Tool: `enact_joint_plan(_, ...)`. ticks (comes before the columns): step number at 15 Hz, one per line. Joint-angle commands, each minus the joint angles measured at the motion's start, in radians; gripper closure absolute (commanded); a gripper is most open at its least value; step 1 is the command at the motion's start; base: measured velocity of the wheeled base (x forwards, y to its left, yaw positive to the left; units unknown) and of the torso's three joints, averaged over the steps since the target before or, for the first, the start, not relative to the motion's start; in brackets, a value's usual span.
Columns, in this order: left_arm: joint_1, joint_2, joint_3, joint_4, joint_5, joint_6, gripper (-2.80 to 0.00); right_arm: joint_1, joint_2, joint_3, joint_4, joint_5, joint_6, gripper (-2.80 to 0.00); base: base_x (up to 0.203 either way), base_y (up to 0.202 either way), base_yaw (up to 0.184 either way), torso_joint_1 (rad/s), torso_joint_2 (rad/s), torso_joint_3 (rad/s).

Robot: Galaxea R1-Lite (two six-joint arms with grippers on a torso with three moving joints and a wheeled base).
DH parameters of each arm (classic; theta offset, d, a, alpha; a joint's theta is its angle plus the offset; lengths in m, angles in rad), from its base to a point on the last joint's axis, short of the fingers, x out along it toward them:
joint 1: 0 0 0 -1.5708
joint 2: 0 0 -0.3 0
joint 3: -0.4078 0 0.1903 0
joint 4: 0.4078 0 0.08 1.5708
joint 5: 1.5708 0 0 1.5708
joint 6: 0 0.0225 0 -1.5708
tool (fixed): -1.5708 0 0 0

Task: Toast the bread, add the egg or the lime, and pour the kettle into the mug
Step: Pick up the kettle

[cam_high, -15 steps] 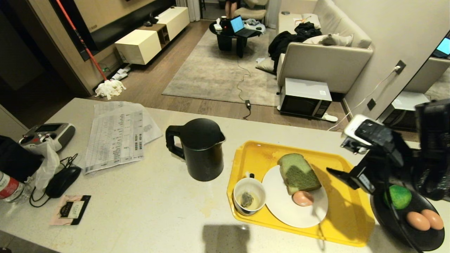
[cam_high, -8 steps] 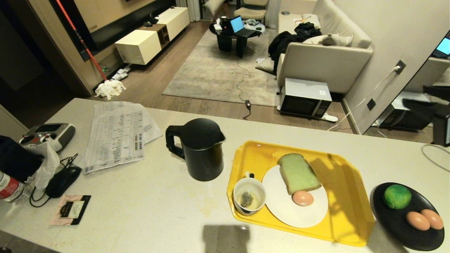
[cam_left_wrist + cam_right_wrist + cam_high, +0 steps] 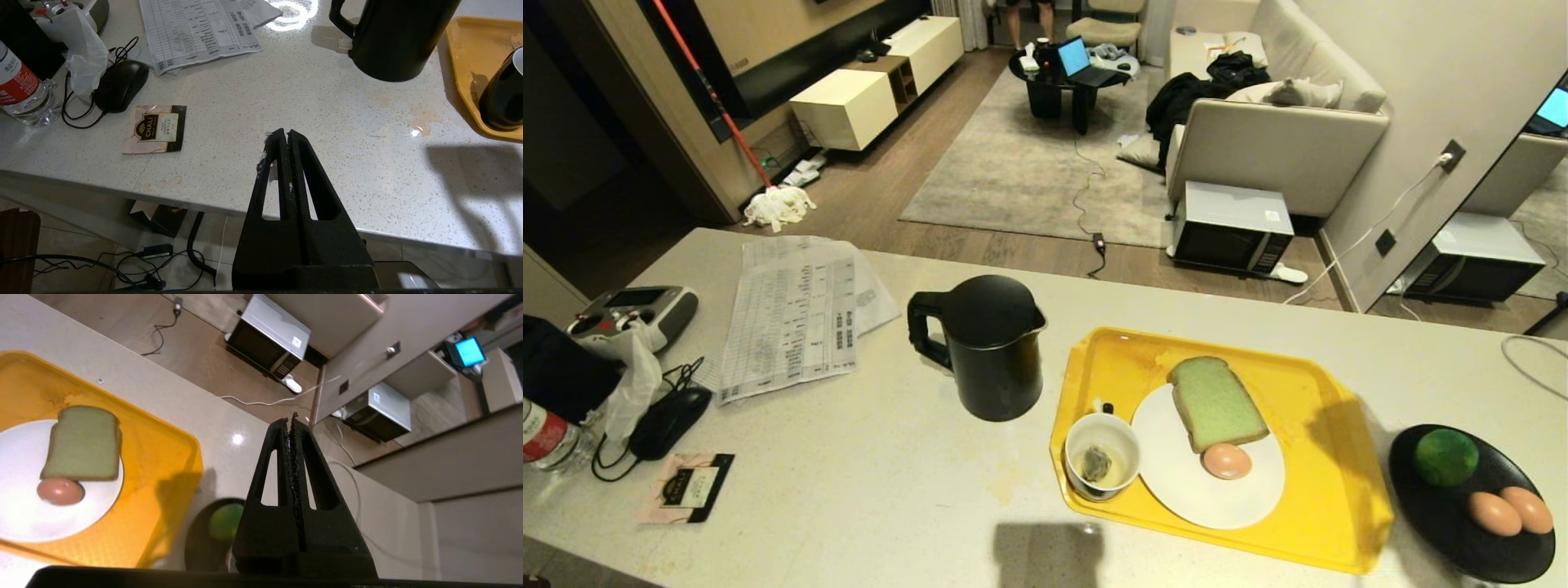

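The green bread (image 3: 1217, 400) lies on a white plate (image 3: 1233, 502) with one egg (image 3: 1227, 461) against its near edge. Beside the plate on the yellow tray (image 3: 1323, 523) stands the mug (image 3: 1101, 465), a tea bag inside it. The black kettle (image 3: 988, 343) stands left of the tray, lid on. A black plate (image 3: 1437, 523) right of the tray holds the lime (image 3: 1445, 457) and two eggs (image 3: 1494, 513). My right gripper (image 3: 292, 418) hangs shut and empty above the black plate's side, out of the head view. My left gripper (image 3: 287, 132) is shut and empty over the counter's near edge.
Printed papers (image 3: 792, 318), a handheld controller (image 3: 637, 310), a computer mouse (image 3: 670, 420), a tea packet (image 3: 686, 487) and a water bottle (image 3: 547, 437) crowd the counter's left side. A thin cable (image 3: 1531, 359) loops on the far right. A microwave (image 3: 1233, 229) sits on the floor beyond.
My right arm, which hung over the black plate with its fingers open, has pulled away to the right out of the head view and shut. Its shadow has left the bread.
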Motion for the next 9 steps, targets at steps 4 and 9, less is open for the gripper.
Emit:
enact_joint_plan(4,0.000,-0.001,0.000,0.000,0.001,0.000,0.00,-0.098,-0.302,-0.027,0.153,-0.002,0.097,0.00,0.000,0.000,0.000,0.000,0.00,0.000)
enact_joint_plan(9,0.000,-0.001,0.000,0.000,0.001,0.000,0.00,-0.130,-0.486,0.208,0.155,-0.002,0.197,0.00,0.000,0.000,0.000,0.000,0.00,0.000)
